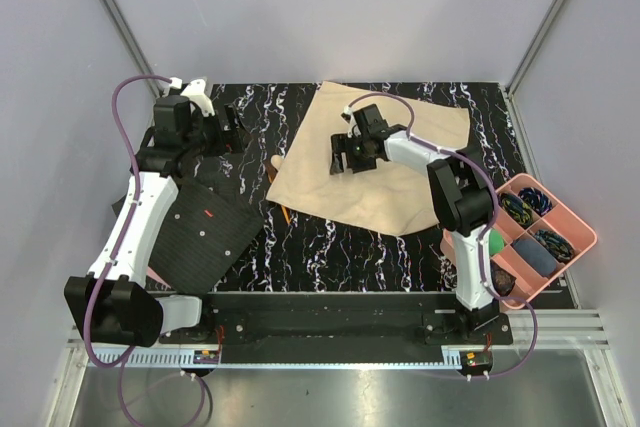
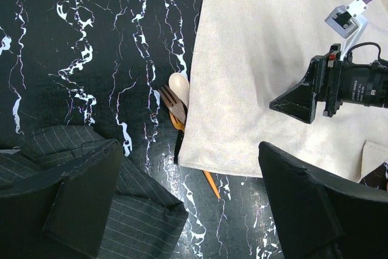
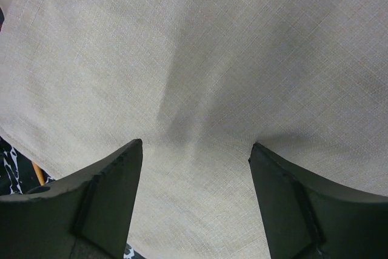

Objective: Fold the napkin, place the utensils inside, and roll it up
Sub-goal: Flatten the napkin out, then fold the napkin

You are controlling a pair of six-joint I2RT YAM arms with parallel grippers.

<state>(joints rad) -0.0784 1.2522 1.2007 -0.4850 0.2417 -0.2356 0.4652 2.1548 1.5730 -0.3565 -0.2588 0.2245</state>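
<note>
The beige napkin (image 1: 385, 162) lies spread on the black marbled table, and it fills the right wrist view (image 3: 200, 59). My right gripper (image 1: 348, 161) hovers low over its left-middle part, open (image 3: 195, 145), with only a faint crease of cloth between the fingers. The utensils lie at the napkin's left edge, partly under it: a pale wooden spoon (image 2: 179, 83), a wooden fork (image 2: 173, 105) and an orange stick (image 2: 211, 184). My left gripper (image 1: 234, 133) is open and empty (image 2: 188, 198), up above the table to the left of them.
A dark pinstriped cloth (image 1: 205, 232) with a red mark lies at the front left, under the left arm. A pink tray (image 1: 578, 232) of small coloured items stands at the right edge. Grey walls close in the table's back and sides.
</note>
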